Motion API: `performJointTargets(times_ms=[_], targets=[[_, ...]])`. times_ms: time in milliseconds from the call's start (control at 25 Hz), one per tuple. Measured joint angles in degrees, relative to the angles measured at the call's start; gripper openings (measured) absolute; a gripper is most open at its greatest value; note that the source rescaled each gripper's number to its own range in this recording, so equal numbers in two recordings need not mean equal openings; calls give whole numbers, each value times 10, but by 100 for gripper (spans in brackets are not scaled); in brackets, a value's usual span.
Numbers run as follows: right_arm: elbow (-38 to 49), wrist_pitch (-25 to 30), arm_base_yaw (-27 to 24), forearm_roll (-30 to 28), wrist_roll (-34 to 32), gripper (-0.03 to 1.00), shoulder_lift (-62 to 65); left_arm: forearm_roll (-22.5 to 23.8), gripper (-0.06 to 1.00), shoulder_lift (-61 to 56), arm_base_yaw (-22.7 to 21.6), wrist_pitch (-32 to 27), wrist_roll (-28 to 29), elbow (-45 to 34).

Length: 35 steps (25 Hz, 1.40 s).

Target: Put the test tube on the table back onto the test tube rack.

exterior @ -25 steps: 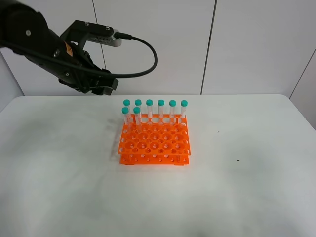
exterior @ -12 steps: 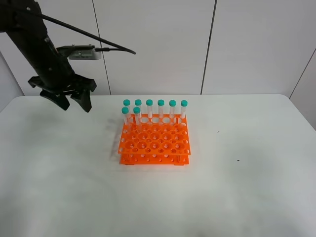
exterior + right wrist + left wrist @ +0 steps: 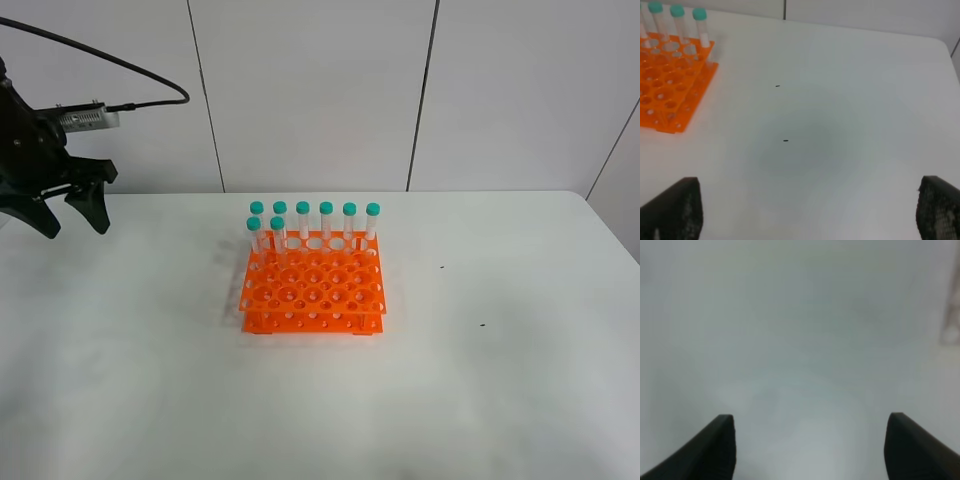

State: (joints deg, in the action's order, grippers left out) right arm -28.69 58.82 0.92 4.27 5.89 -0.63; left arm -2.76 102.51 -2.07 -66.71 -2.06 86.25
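The orange test tube rack (image 3: pixel 313 288) stands on the white table (image 3: pixel 480 380) near its middle. Several teal-capped test tubes (image 3: pixel 326 222) stand upright in its back rows, and I see none lying on the table. My left gripper (image 3: pixel 75 228) hangs open and empty at the far left, well away from the rack. In the left wrist view the left gripper (image 3: pixel 810 455) frames only blurred white surface. My right gripper (image 3: pixel 807 215) is open with nothing between its fingers, and the rack (image 3: pixel 670 82) lies off to one side. The right arm is out of the exterior view.
Two small dark specks (image 3: pixel 442 267) mark the table to the right of the rack. A white panelled wall (image 3: pixel 320 90) rises behind the table's back edge. The table's rounded right corner (image 3: pixel 600 215) lies at the far right.
My left arm has swung from just behind and above the rack's left side out to the far left edge of the view, with its gripper still open. The rack and tubes have not moved.
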Motion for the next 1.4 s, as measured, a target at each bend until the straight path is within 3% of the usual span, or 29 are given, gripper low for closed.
performJointTargets(times_ms=[280,880,1120,1400], targets=[[0,0,0,0,0,94,0,6,96,-123,0,0,1,-134],[0,0,0,0,0,94,0,7,96,-599,0,0,6,-422],[0,0,0,0,0,94,0,7,96,-753,0,43,6,-543],[0,0,0,0,0,94,0,7,94,-838,0,60,-3,-580]])
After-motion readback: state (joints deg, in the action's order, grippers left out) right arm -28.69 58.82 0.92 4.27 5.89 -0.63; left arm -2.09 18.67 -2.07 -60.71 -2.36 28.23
